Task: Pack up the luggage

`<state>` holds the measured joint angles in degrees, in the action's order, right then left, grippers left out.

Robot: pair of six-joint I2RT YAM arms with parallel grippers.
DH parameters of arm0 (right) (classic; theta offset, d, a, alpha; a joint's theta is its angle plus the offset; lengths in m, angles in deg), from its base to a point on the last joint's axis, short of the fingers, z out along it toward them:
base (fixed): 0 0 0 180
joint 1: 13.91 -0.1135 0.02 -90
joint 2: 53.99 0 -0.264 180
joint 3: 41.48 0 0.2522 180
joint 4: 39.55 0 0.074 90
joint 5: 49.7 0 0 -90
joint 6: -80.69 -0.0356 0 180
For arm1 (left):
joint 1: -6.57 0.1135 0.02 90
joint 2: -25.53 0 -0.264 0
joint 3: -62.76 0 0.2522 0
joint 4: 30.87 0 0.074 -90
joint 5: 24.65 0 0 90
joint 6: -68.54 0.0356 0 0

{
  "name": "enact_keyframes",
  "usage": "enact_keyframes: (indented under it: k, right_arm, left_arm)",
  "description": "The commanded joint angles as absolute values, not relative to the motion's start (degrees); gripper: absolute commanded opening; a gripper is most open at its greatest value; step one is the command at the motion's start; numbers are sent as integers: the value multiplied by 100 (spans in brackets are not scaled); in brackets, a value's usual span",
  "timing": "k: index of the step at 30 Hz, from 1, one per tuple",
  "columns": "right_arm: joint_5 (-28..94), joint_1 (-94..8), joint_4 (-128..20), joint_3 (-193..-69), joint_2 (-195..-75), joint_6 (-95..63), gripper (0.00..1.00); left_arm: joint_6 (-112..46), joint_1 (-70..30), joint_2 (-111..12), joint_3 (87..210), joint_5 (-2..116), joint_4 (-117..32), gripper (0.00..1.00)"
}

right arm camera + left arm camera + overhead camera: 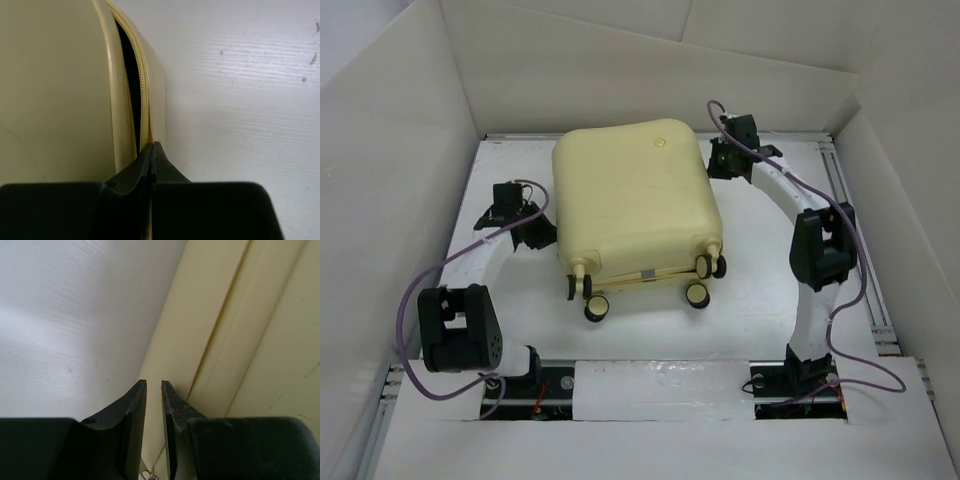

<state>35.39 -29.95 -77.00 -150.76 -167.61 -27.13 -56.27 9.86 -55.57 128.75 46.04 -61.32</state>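
Pale yellow hard plastic, smooth and faintly matte, forms the luggage, a rounded square shell lying flat at the middle of the white table with a small round logo near its far edge. Its caster wheels – black with yellow hubs – stick out along the near side. In the right wrist view the two halves stand slightly apart at one rounded corner. A yellow zipper runs along the lip there, and a dark sliver of black lining shows in the gap. What lies inside is hidden. The table surface has a fine ribbed grain, and plain white walls enclose it. The left gripper sits low against the suitcase's left side, its arm curving in from the near left with purple cables looped along it. Its black fingers stand narrow with a slim slot between them. Whether anything thin is pinched deep in that slot cannot be made out. The right gripper reaches round to the far right corner on a high, bent arm. Its tips are pressed together right at the zipper line – I cannot tell if they nip anything.
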Motion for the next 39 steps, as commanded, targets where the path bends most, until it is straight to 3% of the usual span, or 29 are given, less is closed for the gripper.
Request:
enact_keyframes:
  k: [1, 5, 9, 10, 11, 12, 13, 16, 19, 20, 21, 24, 28, 34, 36, 39]
  right_arm:
    - [2449, -3762, -7598, -16234, -17341, -2724, 0]
    - [1964, -4344, -7765, -18071, -18011, -2846, 0]
    - [2034, -4266, -7888, -19311, -17819, -2909, 19]
    - [2034, -4161, -7889, -19314, -17566, -2909, 34]
    - [2034, -3942, -7941, -19314, -17259, -2909, 52]
    - [2034, -3818, -7942, -19235, -17256, -2961, 53]
    - [2034, -3695, -8011, -19148, -16925, -2961, 65]
    - [2261, -3264, -8214, -18352, -16326, -2961, 73]
    - [3058, -2895, -8119, -17077, -15158, -3013, 74]
    - [3237, -2781, -7987, -15976, -14807, -3153, 51]
    - [3343, -2658, -7673, -15400, -14081, -3424, 36]
    - [3581, -2043, -7573, -13675, -12805, -3760, 0]
    - [4301, -1892, -8282, -12478, -11635, -3822, 0]
    - [3661, -1892, -8399, -10853, -10998, -4420, 0]
    - [3808, -2084, -8277, -10596, -10998, -4552, 0]
    - [3732, -2269, -7673, -10200, -11339, -4552, 0]
  left_arm:
    - [-5564, -471, -5366, 12812, 4038, -6564, 17]
    - [-5898, -1712, -5148, 12899, 4161, -6994, 18]
    - [-5803, -1962, -4278, 13417, 4582, -8053, 41]
    - [-5698, -1962, -4137, 13862, 4854, -8380, 54]
    - [-5627, -1962, -3883, 14153, 5587, -9079, 59]
    - [-5626, -1962, -3750, 14461, 5995, -9086, 63]
    - [-5626, -1910, -3618, 14742, 6356, -9469, 66]
    - [-5731, -1805, -3056, 15430, 7316, -9308, 74]
    - [-5872, -1289, -3141, 15343, 7205, -8026, 77]
    - [-5872, -1120, -3342, 15343, 7012, -7370, 77]
    - [-5968, -936, -3588, 15404, 6810, -7094, 75]
    - [-6022, 83, -4792, 16033, 5431, -6249, 61]
    - [-6013, 638, -6478, 17753, 5112, -6212, 60]
    - [-5768, 797, -9573, 20385, 4381, -7054, 58]
    - [-5767, 797, -10039, 20556, 4469, -7056, 58]
    - [-6065, 797, -10095, 19795, 3954, -6451, 58]
